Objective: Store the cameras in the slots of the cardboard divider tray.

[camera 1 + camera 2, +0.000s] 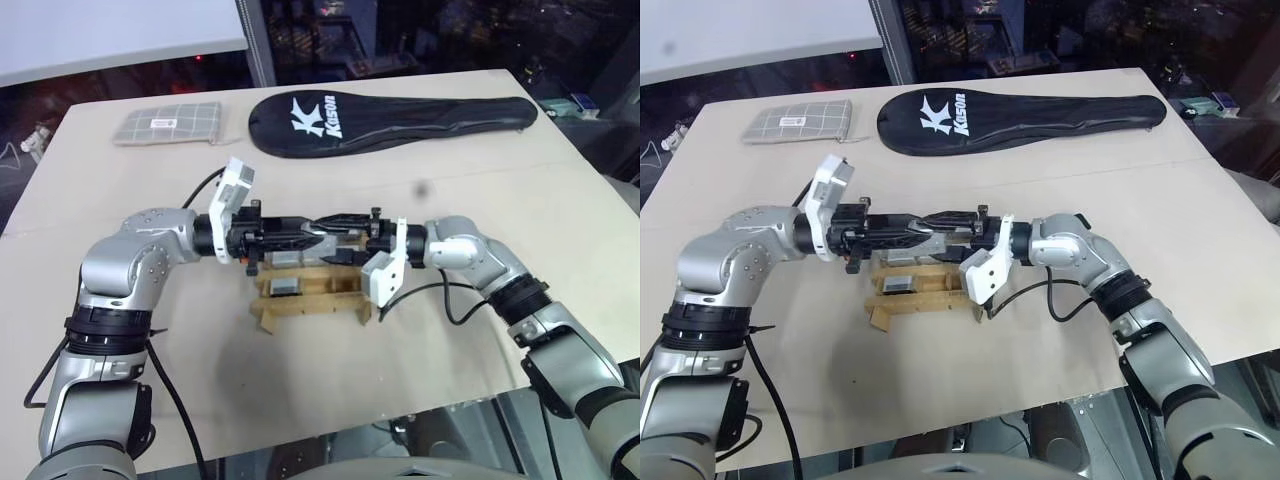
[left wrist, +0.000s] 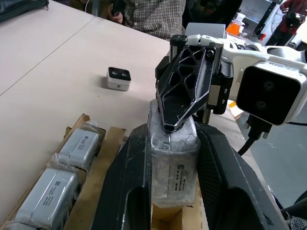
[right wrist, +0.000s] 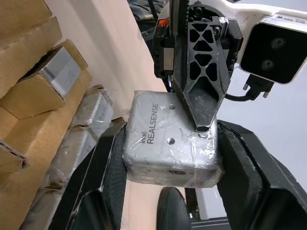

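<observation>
From the head views, both grippers meet over the cardboard divider tray [image 1: 310, 296] near the table's [image 1: 560, 200] middle. In the left wrist view, the left gripper [image 2: 173, 158] is clenched on a wrapped camera [image 2: 173, 163]. In the right wrist view, the right gripper [image 3: 169, 143] is letting go of that camera.

A silver-grey camera [image 3: 170, 143] wrapped in clear film (its side reads "RealSense") is held in the air just above the cardboard divider tray [image 1: 310, 298]. Other wrapped cameras [image 2: 62, 172] sit in the tan tray's slots. One more camera [image 2: 118, 79], black face showing, lies apart on the table.
</observation>
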`<state>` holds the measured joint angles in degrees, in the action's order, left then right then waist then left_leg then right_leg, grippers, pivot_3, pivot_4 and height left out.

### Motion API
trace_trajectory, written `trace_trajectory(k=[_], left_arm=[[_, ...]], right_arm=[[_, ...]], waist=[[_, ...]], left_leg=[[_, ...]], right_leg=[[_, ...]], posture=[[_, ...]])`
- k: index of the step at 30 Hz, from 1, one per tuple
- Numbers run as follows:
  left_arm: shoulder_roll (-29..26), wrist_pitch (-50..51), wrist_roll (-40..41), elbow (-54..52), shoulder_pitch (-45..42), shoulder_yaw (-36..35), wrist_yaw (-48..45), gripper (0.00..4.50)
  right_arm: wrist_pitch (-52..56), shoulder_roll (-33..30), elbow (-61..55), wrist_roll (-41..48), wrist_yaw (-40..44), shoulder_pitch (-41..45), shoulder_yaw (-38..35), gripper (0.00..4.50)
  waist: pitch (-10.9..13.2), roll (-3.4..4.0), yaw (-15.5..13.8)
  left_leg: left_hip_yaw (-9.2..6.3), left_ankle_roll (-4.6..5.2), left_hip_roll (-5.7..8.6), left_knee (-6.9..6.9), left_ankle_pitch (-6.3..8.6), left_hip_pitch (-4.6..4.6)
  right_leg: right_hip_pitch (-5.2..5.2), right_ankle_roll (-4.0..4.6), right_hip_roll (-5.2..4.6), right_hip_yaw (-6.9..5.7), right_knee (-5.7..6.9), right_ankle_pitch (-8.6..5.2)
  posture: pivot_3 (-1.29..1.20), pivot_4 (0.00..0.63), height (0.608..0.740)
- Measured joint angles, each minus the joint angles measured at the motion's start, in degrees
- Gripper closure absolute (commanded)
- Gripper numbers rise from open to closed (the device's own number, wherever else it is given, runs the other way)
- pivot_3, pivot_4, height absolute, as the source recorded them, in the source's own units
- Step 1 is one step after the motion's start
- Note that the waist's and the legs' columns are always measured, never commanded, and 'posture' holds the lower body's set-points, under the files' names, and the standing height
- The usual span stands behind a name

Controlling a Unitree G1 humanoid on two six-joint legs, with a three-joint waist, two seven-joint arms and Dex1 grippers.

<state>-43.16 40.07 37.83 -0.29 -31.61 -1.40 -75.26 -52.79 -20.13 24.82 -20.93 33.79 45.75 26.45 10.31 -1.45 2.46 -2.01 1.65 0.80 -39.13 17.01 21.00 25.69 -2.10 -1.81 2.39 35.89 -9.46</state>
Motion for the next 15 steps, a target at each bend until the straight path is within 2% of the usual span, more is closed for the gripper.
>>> trace_trajectory(k=[1, 3, 7, 9, 10, 12, 15], left_arm=[[-0.1, 0.3, 0.0, -0.1, 0.1, 0.3, -0.5, 3.78], [-0.2, 0.6, 0.0, -0.2, 0.3, 0.5, -0.8, 3.78], [-0.2, 0.8, -0.2, -0.3, 0.4, 0.7, -0.8, 3.78], [-0.3, 0.7, -0.2, -0.4, 0.7, 1.0, -1.2, 3.78], [-0.3, -0.1, -0.6, -0.7, 1.3, 1.1, -1.4, 3.78], [0.0, -1.5, -0.9, -0.7, 1.8, 1.1, -1.3, 3.78], [1.8, -4.5, -1.4, -1.6, 3.2, 1.0, -0.9, 3.78]], right_arm=[[0.9, -0.2, 0.0, 1.0, 0.5, -0.1, 0.0, 0.57], [1.3, -0.5, -0.1, 1.4, 0.7, -0.5, -0.1, 0.11], [1.7, -2.8, -3.1, 10.2, 3.4, -5.2, -0.5, 0.11], [4.4, -4.7, -8.2, 19.6, 7.2, -10.3, -0.4, 0.11], [10.4, -7.2, -13.9, 28.3, 10.6, -15.7, -0.4, 0.11], [18.5, -10.1, -19.0, 36.0, 13.0, -20.5, -0.8, 0.11], [38.5, -19.4, -30.4, 52.7, 16.9, -28.2, -5.7, 0.11]], waist=[[0.0, 0.0, 0.0], [0.0, 0.0, 0.0], [0.0, 0.0, -0.1], [0.0, 0.0, -0.3], [0.0, 0.0, -0.4], [0.0, 0.01, -0.4], [0.0, 0.03, -0.6]], left_leg=[[0.0, 0.03, 0.0, 0.0, 0.02, 0.0], [0.0, 0.03, 0.0, 0.0, 0.02, 0.0], [-0.04, 0.07, 0.0, 0.01, 0.04, 0.02], [-0.1, 0.12, -0.02, 0.01, 0.07, 0.04], [-0.1, 0.13, -0.02, 0.0, 0.08, 0.07], [-0.08, 0.16, 0.0, -0.02, 0.09, 0.09], [0.02, 0.2, 0.02, -0.14, 0.1, 0.1]], right_leg=[[0.0, 0.0, 0.0, 0.0, 0.0, 0.0], [0.0, 0.0, 0.0, 0.0, 0.0, 0.0], [-0.02, 0.0, -0.02, -0.02, -0.02, 0.0], [-0.03, -0.01, -0.08, -0.05, -0.03, 0.0], [-0.02, -0.01, -0.12, -0.06, -0.03, 0.0], [-0.02, -0.01, -0.18, -0.05, -0.05, 0.0], [-0.04, -0.02, -0.2, 0.02, -0.07, -0.02]], posture=[[0.0, 0.15, 0.74], [0.0, 0.15, 0.74], [0.0, 0.15, 0.74], [0.0, 0.15, 0.74], [0.0, 0.15, 0.74], [0.0, 0.15, 0.74], [0.0, 0.15, 0.74]])
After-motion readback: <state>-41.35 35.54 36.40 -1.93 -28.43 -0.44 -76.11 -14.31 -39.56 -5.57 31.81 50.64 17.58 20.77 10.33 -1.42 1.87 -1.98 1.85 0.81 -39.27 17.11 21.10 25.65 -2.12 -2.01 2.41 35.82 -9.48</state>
